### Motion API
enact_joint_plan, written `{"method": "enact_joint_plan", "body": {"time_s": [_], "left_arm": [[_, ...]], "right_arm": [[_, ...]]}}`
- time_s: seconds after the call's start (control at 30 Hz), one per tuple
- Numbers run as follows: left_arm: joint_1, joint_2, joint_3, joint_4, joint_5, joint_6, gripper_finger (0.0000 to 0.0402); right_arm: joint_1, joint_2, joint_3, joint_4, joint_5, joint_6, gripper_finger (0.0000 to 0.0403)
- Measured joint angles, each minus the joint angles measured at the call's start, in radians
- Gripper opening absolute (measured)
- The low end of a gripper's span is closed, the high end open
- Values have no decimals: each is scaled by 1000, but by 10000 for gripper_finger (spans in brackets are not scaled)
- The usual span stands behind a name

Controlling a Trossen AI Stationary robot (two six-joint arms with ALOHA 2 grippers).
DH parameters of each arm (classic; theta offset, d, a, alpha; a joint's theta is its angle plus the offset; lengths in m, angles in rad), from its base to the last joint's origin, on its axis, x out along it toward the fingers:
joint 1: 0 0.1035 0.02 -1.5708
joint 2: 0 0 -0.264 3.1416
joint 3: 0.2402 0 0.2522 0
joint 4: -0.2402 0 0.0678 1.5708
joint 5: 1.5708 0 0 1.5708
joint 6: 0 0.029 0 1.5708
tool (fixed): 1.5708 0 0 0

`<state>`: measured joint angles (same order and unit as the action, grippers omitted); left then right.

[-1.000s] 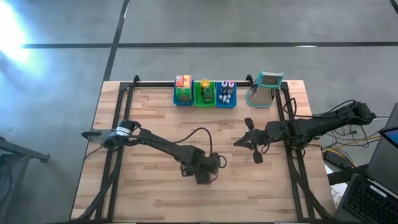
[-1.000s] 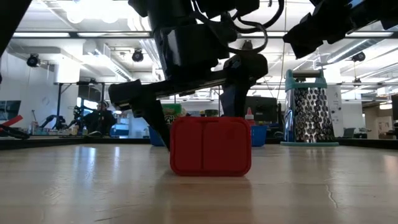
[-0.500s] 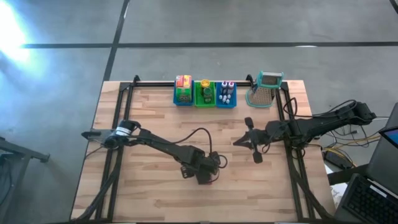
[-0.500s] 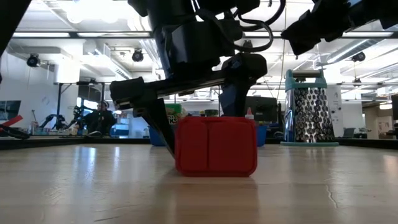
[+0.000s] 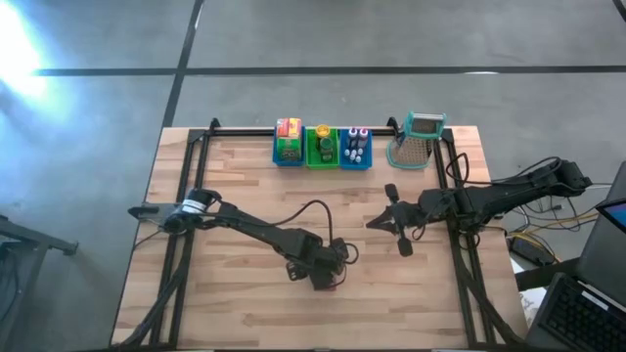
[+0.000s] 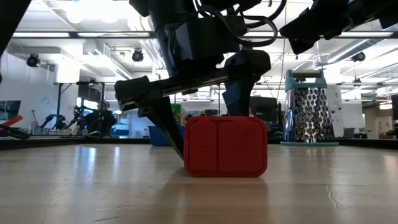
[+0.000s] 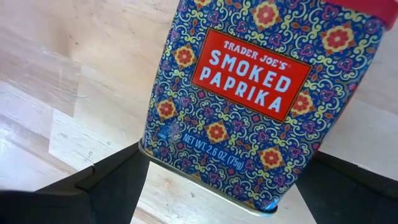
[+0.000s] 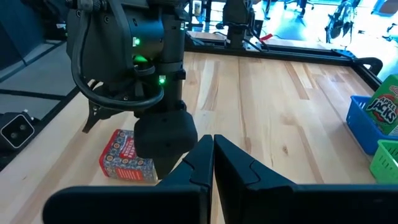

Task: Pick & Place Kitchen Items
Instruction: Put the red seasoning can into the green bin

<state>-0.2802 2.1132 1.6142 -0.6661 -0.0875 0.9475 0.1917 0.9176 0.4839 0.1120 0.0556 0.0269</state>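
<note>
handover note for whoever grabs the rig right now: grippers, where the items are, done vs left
Left gripper: open, fingers either side of the smoked paprika tin lying on the table's near middle; grip not confirmed.
Right gripper: shut, empty, hovering right of centre.
Items: three bins at the far edge, blue bin with a yellow-red box, green bin with bottles or jars, second blue bin with small bottles. Grater beside them.
Done: those items are binned.
Left: the tin, the only item seen loose.
</note>
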Motion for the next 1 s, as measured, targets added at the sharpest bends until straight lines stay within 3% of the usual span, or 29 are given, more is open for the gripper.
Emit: {"method": "enact_joint_plan", "body": {"time_s": [0.53, 0.83, 1.0], "left_arm": [[0, 0, 0, 1, -19, 429, 378], [0, 0, 0, 25, -19, 419, 378], [0, 0, 0, 27, -19, 511, 378]], "right_arm": [[0, 0, 0, 0, 0, 0, 8], [0, 0, 0, 0, 0, -3, 8], [0, 0, 0, 0, 0, -1, 8]]}}
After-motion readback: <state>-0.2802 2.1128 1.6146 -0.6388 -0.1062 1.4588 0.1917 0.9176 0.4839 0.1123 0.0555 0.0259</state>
